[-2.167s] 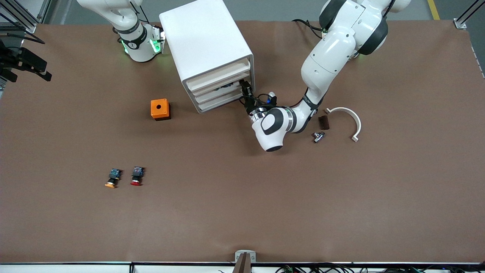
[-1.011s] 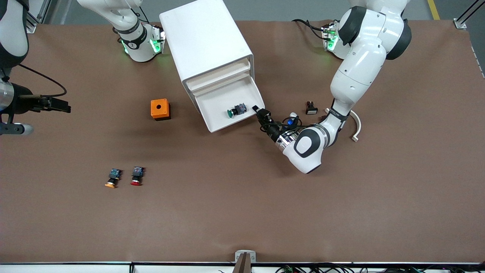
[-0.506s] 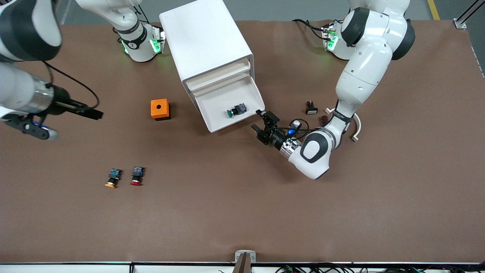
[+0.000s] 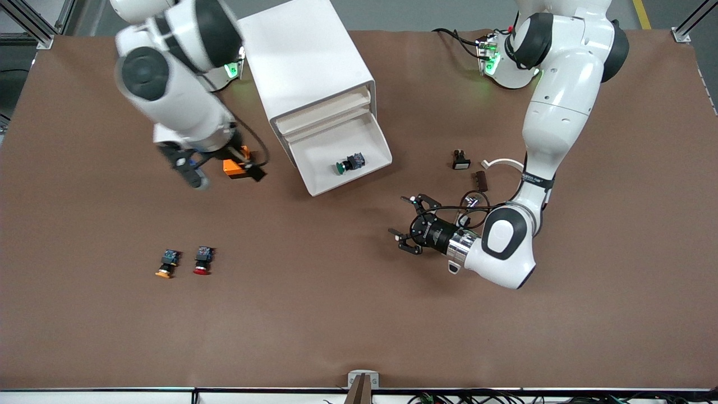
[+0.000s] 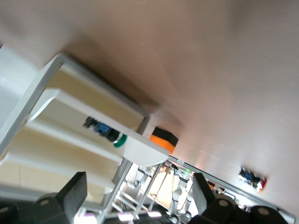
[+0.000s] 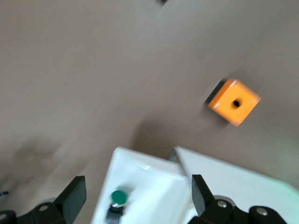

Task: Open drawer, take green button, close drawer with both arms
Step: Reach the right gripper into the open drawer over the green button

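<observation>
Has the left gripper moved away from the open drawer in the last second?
Yes. The left gripper, open, has backed off from the drawer, toward the front camera, over bare table.

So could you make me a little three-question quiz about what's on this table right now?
1. True or false: the drawer is pulled out.
2. What colour is the cap of the button in that drawer?
3. Which end effector is over the small orange box: A) left end effector, B) right end effector?

Key: 1. True. 2. Green. 3. B; the left one hangs open over bare table.
</observation>
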Robot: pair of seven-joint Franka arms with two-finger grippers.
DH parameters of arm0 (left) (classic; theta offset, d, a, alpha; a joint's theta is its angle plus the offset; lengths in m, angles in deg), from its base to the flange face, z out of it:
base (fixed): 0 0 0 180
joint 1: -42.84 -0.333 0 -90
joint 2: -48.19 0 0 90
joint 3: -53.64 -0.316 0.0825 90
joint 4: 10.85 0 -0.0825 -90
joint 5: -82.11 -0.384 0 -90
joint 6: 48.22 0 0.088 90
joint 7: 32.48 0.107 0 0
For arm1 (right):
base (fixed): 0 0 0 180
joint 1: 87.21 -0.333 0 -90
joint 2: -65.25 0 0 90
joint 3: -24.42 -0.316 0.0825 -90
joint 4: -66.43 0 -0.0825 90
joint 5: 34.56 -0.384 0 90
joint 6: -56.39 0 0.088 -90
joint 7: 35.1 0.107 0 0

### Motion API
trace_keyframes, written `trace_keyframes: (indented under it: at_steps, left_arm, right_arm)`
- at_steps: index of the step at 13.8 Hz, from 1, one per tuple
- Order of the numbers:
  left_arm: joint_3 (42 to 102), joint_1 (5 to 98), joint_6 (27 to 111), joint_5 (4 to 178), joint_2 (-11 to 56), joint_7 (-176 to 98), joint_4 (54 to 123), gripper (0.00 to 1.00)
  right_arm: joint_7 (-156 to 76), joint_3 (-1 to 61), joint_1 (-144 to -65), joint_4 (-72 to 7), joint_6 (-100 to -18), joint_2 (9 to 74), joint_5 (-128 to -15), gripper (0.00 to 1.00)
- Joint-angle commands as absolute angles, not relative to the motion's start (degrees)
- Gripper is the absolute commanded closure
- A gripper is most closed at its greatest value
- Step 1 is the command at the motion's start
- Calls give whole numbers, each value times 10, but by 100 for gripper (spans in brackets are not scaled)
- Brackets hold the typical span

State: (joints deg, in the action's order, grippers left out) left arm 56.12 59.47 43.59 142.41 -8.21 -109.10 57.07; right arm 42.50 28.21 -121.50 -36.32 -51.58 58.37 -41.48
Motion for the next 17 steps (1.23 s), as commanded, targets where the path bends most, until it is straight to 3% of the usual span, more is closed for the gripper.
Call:
trace_keyframes:
  at_steps: [1,6,11,17]
  left_arm:
    - [525,642,476,1380,-41,-1011,579,1]
    - [527,660,536,1240,6,-924,581,1]
    - [528,687,621,1124,8,-914,582,1]
    - [530,689,629,1102,7,-915,583,1]
  right_arm:
    - [522,292,-1281,-384,-577,563,-414,0]
    - [627,293,-1355,-365,-630,476,-397,0]
    - [678,292,-1392,-341,-652,418,-396,0]
    - [702,292,-1421,-314,-682,355,-402,1]
